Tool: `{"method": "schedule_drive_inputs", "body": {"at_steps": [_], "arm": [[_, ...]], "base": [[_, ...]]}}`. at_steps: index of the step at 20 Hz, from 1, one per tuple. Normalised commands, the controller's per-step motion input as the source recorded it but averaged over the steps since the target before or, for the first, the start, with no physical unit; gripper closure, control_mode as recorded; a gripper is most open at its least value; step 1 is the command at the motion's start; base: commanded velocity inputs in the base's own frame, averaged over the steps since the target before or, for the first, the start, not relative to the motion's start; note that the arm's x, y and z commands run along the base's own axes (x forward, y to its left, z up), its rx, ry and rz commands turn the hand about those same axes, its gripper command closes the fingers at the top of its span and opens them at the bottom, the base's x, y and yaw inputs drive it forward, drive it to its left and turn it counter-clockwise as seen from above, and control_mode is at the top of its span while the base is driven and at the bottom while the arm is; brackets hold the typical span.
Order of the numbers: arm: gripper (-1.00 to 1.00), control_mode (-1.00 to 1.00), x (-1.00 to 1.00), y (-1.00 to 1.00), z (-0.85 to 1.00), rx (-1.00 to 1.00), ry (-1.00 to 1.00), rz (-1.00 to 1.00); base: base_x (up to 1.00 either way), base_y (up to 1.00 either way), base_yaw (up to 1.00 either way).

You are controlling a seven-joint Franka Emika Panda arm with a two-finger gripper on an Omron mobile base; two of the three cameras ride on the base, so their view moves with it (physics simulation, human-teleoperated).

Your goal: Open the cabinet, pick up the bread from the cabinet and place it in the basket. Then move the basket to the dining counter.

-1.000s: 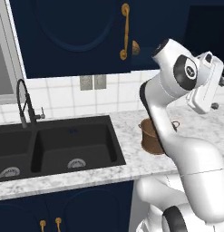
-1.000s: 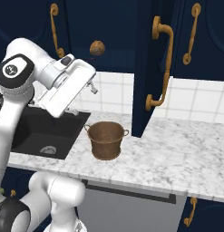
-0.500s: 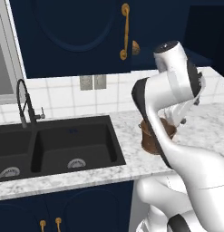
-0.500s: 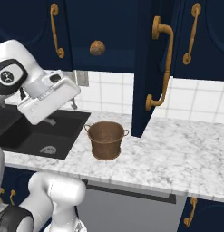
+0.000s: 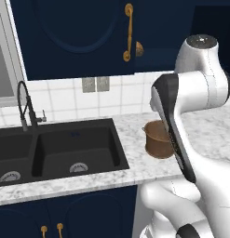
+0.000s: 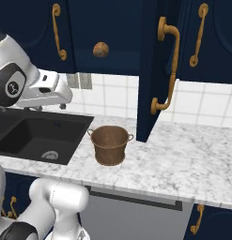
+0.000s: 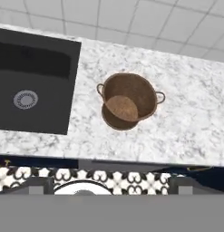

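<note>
I'm looking straight down through the hand view at the basket (image 7: 129, 100), and it sits empty on the marble counter (image 7: 190, 113), just to one side of the black sink (image 7: 27, 81). My jaws stand wide open with nothing between them.

The cabinet (image 6: 150, 70) door is already swung out; from the right base view its edge and long brass handle (image 6: 166, 65) jut forward just beside the basket and above it. The bread (image 6: 101, 49) is a small tan lump on the shelf inside, above the basket and a touch toward the sink side. From the left base view I catch the bread (image 5: 139, 49) peeking out past the closed door's edge, again well above the basket (image 5: 158, 138).

So the step in hand, as I read it, is going up for the bread. The hand is pointing down at the counter now, so I'd want to roll the wrist forward to face into the shelf before reaching. I'd come in on the sink side of the open door so the forearm doesn't clip that handle. I'd keep the fingers spread until they straddle the lump, then close gently; it's small and could roll back deeper if nudged. The basket waits right below for the drop.
</note>
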Motion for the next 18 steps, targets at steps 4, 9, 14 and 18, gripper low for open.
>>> {"method": "schedule_drive_inputs", "body": {"at_steps": [4, 9, 14, 18], "arm": [[-1.00, -1.00, 0.20, 0.28, 0.99, 0.38, -0.36, -0.14], [-1.00, -1.00, 0.65, 0.37, 1.00, 0.07, -0.23, 0.02], [-1.00, -1.00, 0.67, 0.54, 0.96, -0.10, -0.25, -0.11], [-1.00, -1.00, 0.85, 0.57, 0.44, 0.00, -0.26, -0.12]], "base": [[0.00, 0.00, 0.00], [0.00, 0.00, 0.00], [0.00, 0.00, 0.00], [0.00, 0.00, 0.00]]}}
